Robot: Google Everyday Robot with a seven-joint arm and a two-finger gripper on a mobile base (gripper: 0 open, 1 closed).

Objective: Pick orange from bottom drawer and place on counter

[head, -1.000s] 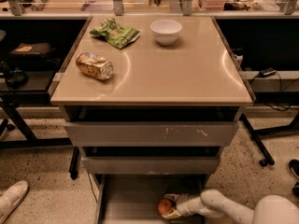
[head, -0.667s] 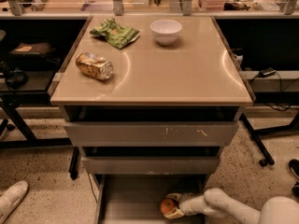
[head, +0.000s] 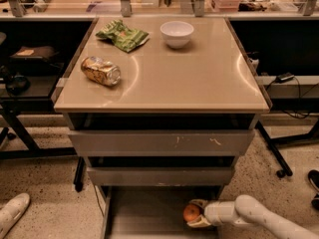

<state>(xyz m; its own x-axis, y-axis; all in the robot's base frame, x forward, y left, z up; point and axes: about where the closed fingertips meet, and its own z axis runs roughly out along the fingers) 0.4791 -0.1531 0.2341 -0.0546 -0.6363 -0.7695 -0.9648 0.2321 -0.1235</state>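
The orange point(head: 191, 213) is in the open bottom drawer point(head: 144, 215), at its right side near the front. My gripper point(head: 195, 213) reaches in from the lower right on a white arm, and its fingers point(head: 199, 202) close around the orange above and below. The orange is lifted above the drawer's grey floor. The beige counter point(head: 169, 78) tops the cabinet above the two wider grey drawers.
On the counter lie a crushed gold can point(head: 100, 70) at left, a green snack bag point(head: 122, 35) at the back and a white bowl point(head: 177, 33). Dark shelving and cables flank the cabinet. A white shoe point(head: 12, 213) is at lower left.
The gripper has stayed at the orange in the drawer's right side. It and the orange have moved up and to the right.
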